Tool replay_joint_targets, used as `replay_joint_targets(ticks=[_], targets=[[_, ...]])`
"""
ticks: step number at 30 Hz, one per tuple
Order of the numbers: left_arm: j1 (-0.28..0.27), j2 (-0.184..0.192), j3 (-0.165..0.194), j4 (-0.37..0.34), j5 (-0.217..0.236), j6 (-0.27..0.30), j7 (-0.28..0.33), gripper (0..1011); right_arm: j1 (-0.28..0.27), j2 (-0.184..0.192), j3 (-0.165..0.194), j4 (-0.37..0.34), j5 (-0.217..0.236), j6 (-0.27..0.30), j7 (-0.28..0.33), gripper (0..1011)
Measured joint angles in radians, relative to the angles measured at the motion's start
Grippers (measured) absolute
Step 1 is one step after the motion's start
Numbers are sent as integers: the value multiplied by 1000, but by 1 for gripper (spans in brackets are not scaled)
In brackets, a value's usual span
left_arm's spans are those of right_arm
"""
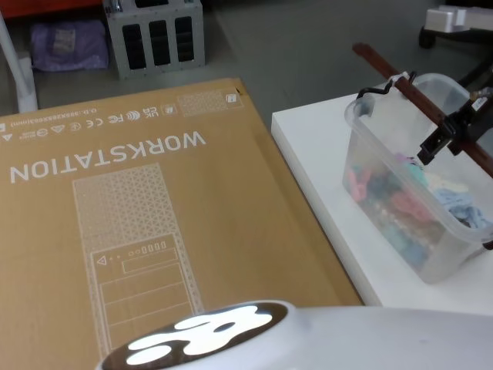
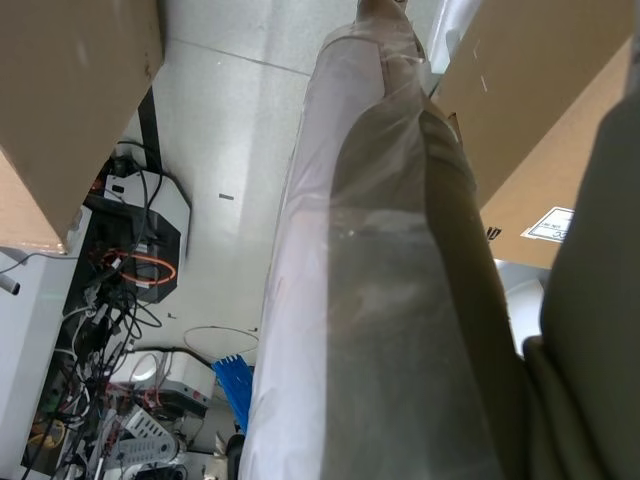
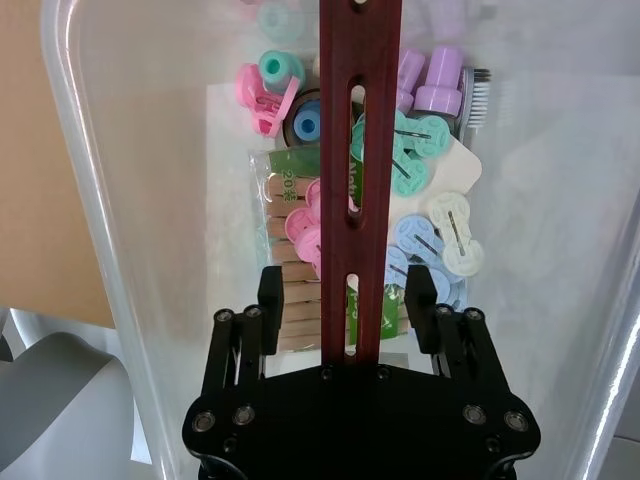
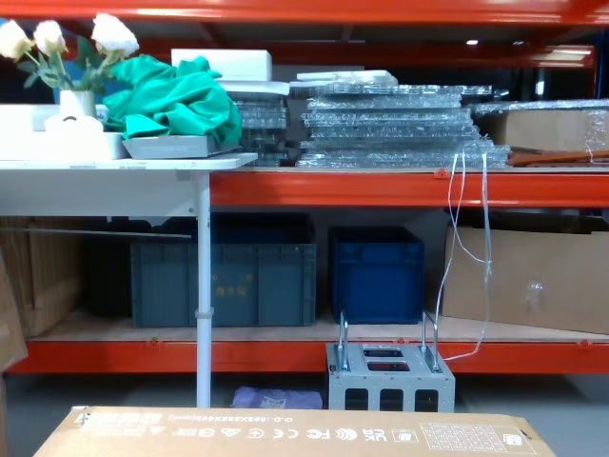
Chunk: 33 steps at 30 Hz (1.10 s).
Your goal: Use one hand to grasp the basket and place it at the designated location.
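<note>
White tabletop (image 1: 323,177) beside big brown cardboard box (image 1: 139,216) w/ "WORKSTATION" print. Right black gripper (image 3: 349,292) over tub, fingers apart, straddling dark red-brown slotted wooden handle bar (image 3: 360,130), gaps both sides. Translucent clear plastic basket (image 1: 385,193) rests on table, pastel clips inside.

The right gripper (image 3: 349,295) is matte black, with round screws at its base corners and squared fingertips.
</note>
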Motion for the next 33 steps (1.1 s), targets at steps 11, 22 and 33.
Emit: replay_joint_targets(ticks=[11, 22, 33], targets=[[0, 0, 0, 0, 0, 0, 0, 0, -11, 137, 18, -223, -39, 149, -5, 1001], [0, 0, 0, 0, 0, 0, 0, 0, -30, 121, 39, -235, -59, 141, -11, 1001], [0, 0, 0, 0, 0, 0, 0, 0, -40, 72, 62, -207, -100, 106, 2, 1001]])
